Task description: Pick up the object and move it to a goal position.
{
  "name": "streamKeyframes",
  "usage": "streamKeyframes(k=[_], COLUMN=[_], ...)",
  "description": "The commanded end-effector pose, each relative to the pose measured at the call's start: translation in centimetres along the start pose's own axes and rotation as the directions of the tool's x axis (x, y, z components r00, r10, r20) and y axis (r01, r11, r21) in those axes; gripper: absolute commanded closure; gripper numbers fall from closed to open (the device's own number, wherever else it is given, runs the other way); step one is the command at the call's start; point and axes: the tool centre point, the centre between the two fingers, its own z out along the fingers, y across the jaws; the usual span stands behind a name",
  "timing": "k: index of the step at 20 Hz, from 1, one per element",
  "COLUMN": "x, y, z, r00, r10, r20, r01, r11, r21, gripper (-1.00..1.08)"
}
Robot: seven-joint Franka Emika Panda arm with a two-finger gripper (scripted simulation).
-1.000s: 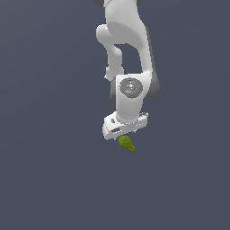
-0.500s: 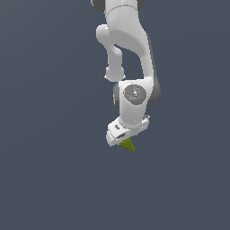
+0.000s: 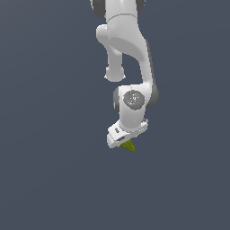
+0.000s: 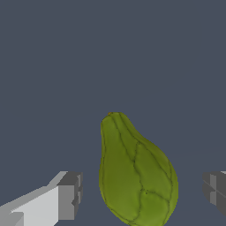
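Dropped lower over the last second, gripper (image 3: pixel 127 143) wide open with the object (image 4: pixel 134 176) sitting between the fingers (image 4: pixel 68 195), touching neither. Could knock it sideways if closed off-centre, since the taper offers little to pinch. One object, one gripper, nothing else.

The pear (image 4: pixel 134 174) sits between the gripper's (image 4: pixel 143 192) two fingers (image 4: pixel 68 194), with open gaps on both sides. Around the arm (image 3: pixel 130 67), the grey floor (image 3: pixel 45 134) is open to the exterior view's left and right.
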Motion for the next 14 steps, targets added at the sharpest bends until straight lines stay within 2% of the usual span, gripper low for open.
streamKeyframes(k=[1, 8, 9, 14], x=[-0.1, 0.1, 0.1, 0.1], y=[0.0, 0.0, 0.0, 0.0], z=[1.4, 2.8, 2.8, 2.8], r00=[1.0, 1.0, 1.0, 1.0], r10=[-0.002, -0.003, -0.003, -0.003], r20=[0.001, 0.0, 0.0, 0.0], r01=[0.002, 0.003, 0.003, 0.003], r11=[1.0, 1.0, 1.0, 1.0], r21=[0.0, 0.0, 0.0, 0.0], gripper=[-0.92, -0.92, 1.08, 1.08])
